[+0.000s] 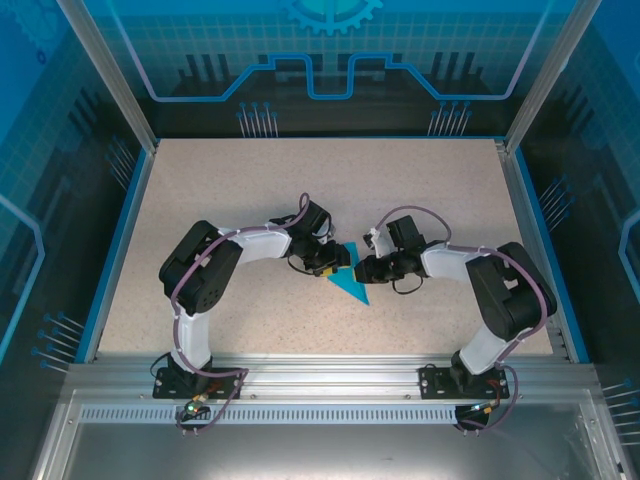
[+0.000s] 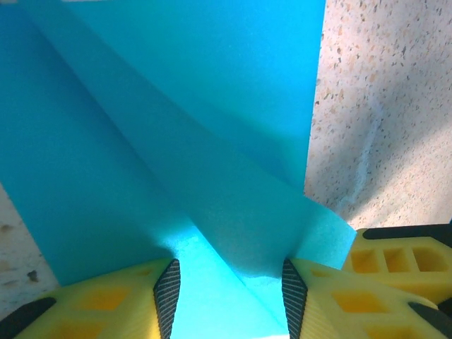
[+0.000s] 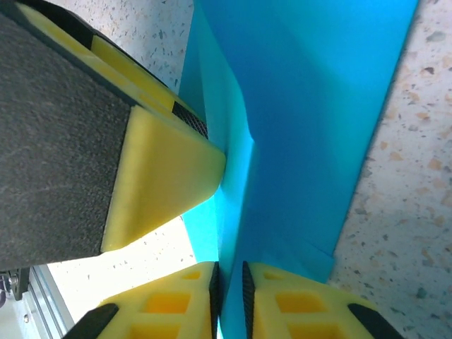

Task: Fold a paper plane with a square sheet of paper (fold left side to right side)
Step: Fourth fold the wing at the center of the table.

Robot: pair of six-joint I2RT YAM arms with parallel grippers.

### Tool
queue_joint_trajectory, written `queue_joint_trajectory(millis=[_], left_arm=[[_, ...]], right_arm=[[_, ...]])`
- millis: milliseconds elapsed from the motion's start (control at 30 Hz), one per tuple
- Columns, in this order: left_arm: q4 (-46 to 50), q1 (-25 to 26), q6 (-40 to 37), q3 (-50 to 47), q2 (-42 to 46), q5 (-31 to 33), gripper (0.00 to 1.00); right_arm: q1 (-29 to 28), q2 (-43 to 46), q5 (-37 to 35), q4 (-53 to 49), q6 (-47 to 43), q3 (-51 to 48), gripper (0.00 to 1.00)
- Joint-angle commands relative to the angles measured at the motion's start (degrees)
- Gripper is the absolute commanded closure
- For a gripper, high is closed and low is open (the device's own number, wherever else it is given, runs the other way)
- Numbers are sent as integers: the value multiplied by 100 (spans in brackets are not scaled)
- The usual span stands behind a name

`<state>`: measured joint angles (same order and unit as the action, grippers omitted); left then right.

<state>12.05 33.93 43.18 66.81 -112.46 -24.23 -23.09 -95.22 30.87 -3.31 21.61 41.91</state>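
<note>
- We recorded the square sheet of paper (image 1: 350, 288) as plain bright cyan-blue and unmarked, paler along its lit folds.
- We noted the table (image 1: 300, 190) as beige with fine dark and brown speckles, edged in blue.
- We found the left gripper (image 2: 229, 275) fitted with yellow fingers (image 2: 99, 304) and black, finely textured pads (image 2: 168, 293).
- We found the right gripper (image 3: 231, 275) likewise yellow, with dark pads.
- We logged the left arm (image 1: 250, 243) and the right arm (image 1: 450, 262) as white links with black joints and greyish-purple cables (image 1: 180, 300).
- We noted the enclosure walls (image 1: 330, 50) as blue, patterned with a grid, line tracery and a gear motif.
- We noted the rail (image 1: 320, 372) as silver.
</note>
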Motion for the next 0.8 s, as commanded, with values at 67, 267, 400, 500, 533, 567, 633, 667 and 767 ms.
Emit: queue_joint_trajectory(millis=[67,267,400,500,533,567,633,667,767], left_arm=[[348,43,-107,87,-135,226,53],[376,48,-117,104,-144,234,53],[376,46,-115,105,-153,235,53],[385,44,-110,105,-153,234,53],[383,45,-116,105,-153,234,53],[385,45,-116,107,-155,234,53],[385,51,-120,105,-157,234,53],[382,45,-110,105,-162,231,53],[394,43,-123,113,-161,228,53]], right_arm=[[212,-144,208,63,-74,124,87],[322,-266,339,52,-146,131,87],[358,-360,430,50,-180,159,87],[367,-448,458,32,-200,195,87],[376,-470,459,24,-209,211,87],[382,-493,455,16,-209,220,87],[398,-534,447,4,-210,230,87],[402,-543,446,-9,-218,238,87],[426,-572,411,-21,-218,239,87]])
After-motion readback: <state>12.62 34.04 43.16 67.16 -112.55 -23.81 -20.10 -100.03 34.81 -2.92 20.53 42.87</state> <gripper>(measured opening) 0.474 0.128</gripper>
